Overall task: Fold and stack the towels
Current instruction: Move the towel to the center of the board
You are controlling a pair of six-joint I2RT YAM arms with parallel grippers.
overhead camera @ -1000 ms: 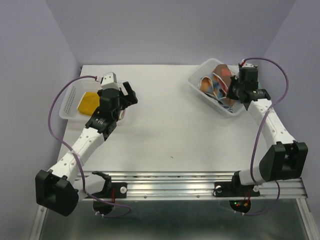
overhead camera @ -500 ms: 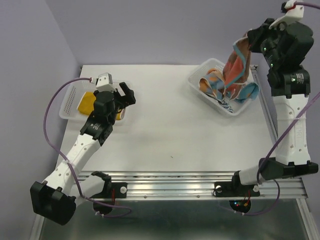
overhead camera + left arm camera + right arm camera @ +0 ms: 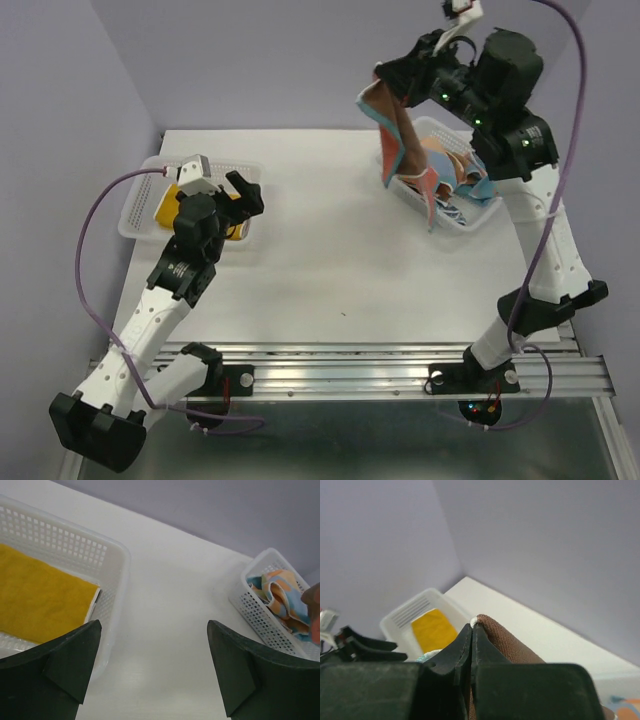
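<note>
My right gripper (image 3: 382, 88) (image 3: 472, 626) is raised high over the table's back right, shut on a corner of a brown and orange-red towel (image 3: 400, 150) (image 3: 507, 642) that hangs down from it. More patterned towels (image 3: 462, 172) (image 3: 281, 597) stay bunched in the right white basket (image 3: 440, 215) (image 3: 252, 612). A folded mustard yellow towel (image 3: 172, 203) (image 3: 37, 597) (image 3: 434, 628) lies flat in the left white basket (image 3: 140, 205) (image 3: 107, 567) (image 3: 405, 612). My left gripper (image 3: 243, 192) (image 3: 152, 645) hovers open beside that basket, nothing between its fingers.
The white table (image 3: 330, 260) runs between the two baskets. A metal rail (image 3: 380, 365) with the arm bases lines the near edge. Purple walls close in the back and sides. A purple cable (image 3: 95, 230) loops off the left arm.
My right arm has lifted the brown and orange-red towel out of the right basket and carried it up and leftward. The left arm has drawn back slightly, its gripper still open.
</note>
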